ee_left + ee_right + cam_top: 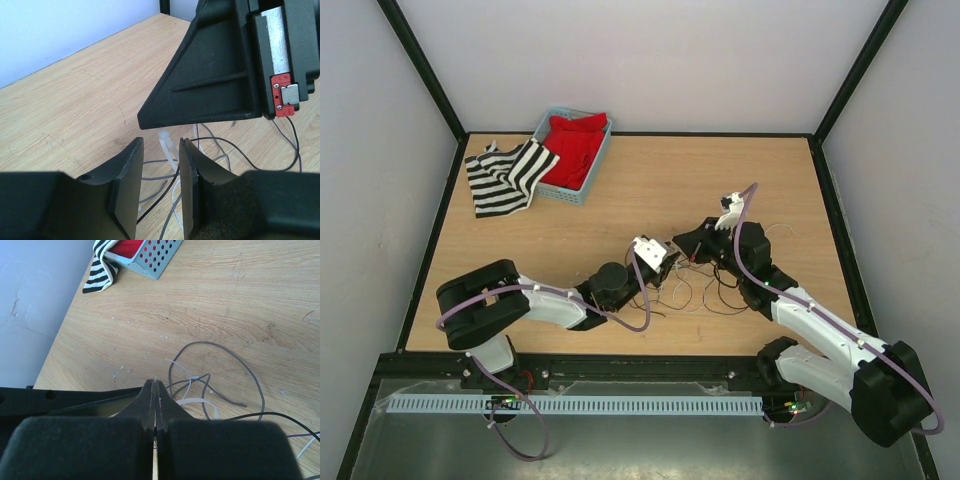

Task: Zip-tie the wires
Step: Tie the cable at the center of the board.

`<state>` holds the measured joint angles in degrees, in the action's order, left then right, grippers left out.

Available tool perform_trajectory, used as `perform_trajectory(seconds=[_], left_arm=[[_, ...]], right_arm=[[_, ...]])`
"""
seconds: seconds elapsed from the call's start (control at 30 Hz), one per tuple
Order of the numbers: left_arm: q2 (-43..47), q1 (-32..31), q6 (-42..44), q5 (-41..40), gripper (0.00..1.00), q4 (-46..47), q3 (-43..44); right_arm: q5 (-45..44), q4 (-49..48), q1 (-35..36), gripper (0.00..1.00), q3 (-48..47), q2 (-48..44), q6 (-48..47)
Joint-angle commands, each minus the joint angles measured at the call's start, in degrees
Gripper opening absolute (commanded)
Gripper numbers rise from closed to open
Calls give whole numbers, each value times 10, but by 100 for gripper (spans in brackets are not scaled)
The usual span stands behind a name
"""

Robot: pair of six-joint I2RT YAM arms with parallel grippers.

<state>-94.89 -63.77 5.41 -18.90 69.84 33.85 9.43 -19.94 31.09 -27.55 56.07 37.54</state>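
Observation:
The wires (705, 295) lie in loose dark and pale loops on the wooden table, just right of centre. Both grippers meet over their left end. In the left wrist view my left gripper (161, 142) stands open, and the white zip tie (170, 152) runs up between its fingers (127, 185) close to the right-hand one. Dark wires (220, 145) cross beneath. My right gripper (682, 248) hangs right above the zip tie's head. In the right wrist view the right gripper (155, 382) is shut with a thin pale tip poking out; the zip tie (200, 401) curves off beside it over the wires (220, 347).
A blue basket (570, 192) holding red cloth stands at the back left, with a black-and-white striped cloth (505, 175) draped beside it. Black frame rails border the table on all sides. White walls enclose the workspace.

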Motion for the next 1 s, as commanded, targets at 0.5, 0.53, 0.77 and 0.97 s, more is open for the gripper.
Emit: perform_trajectory(seconds=[0.5,0.53,0.77,0.97], left_arm=[[-26,11,19,-13,37,9,59],[-27,12,17,-13,35,10,59],[-29,15,19,-14,22,11,57],[-24,15,19,-11,8,13,47]], right_arm=[[7,-22,2,0,10,-17,8],[7,-23,2,0,11,-17,8],[8,-28,2,0,15,-13,10],[-5,-33,1,0,11,-6,8]])
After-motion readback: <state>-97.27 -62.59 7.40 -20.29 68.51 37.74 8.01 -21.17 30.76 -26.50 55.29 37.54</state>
